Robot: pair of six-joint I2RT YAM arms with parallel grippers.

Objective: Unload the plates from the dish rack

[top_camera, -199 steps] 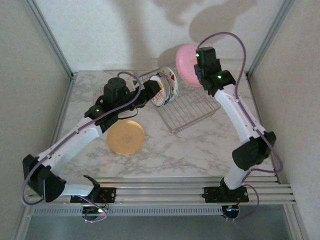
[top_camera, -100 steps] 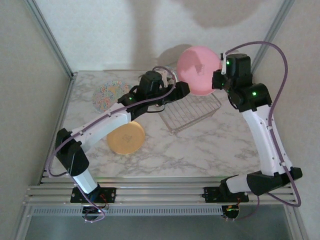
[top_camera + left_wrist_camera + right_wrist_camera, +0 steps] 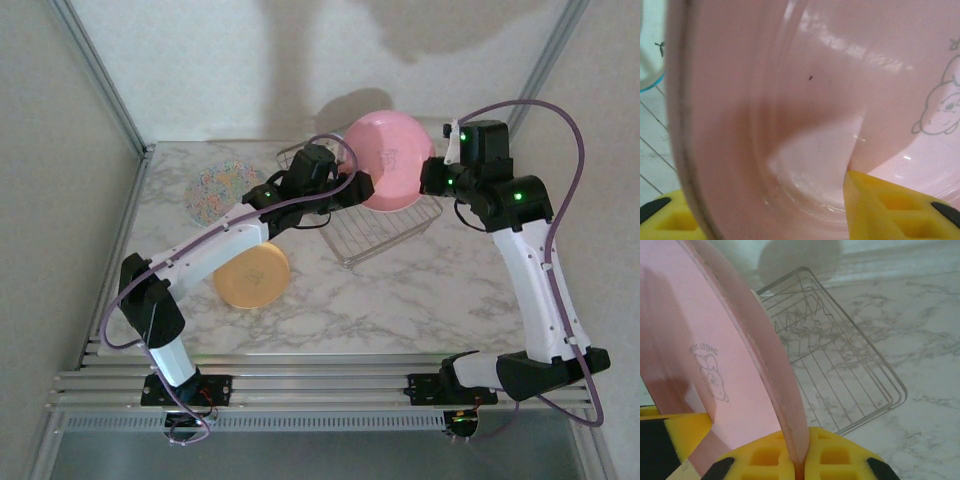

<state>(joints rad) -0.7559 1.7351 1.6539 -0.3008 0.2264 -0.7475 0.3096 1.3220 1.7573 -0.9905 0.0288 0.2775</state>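
Observation:
The pink plate [image 3: 388,160] hangs on edge above the dish rack [image 3: 385,228]. My right gripper [image 3: 431,178] is shut on its right rim; in the right wrist view the rim is pinched between the yellow pads [image 3: 840,455] of that gripper [image 3: 801,447]. My left gripper [image 3: 362,187] is at the plate's left edge, open. Its yellow fingers [image 3: 890,210] straddle the pink plate [image 3: 805,100], one on each side of the rim. The speckled plate [image 3: 220,188] and the yellow-orange plate [image 3: 251,275] lie flat on the table.
The wire rack [image 3: 840,370] sits skewed on the marble table [image 3: 400,290], its near part bare. A white plate's edge [image 3: 647,60] shows beside the pink one in the left wrist view. Frame posts and walls close in the back corners.
The right arm swung the pink plate toward me over the rack. The left arm left the white plates and reached across to the pink plate's left rim.

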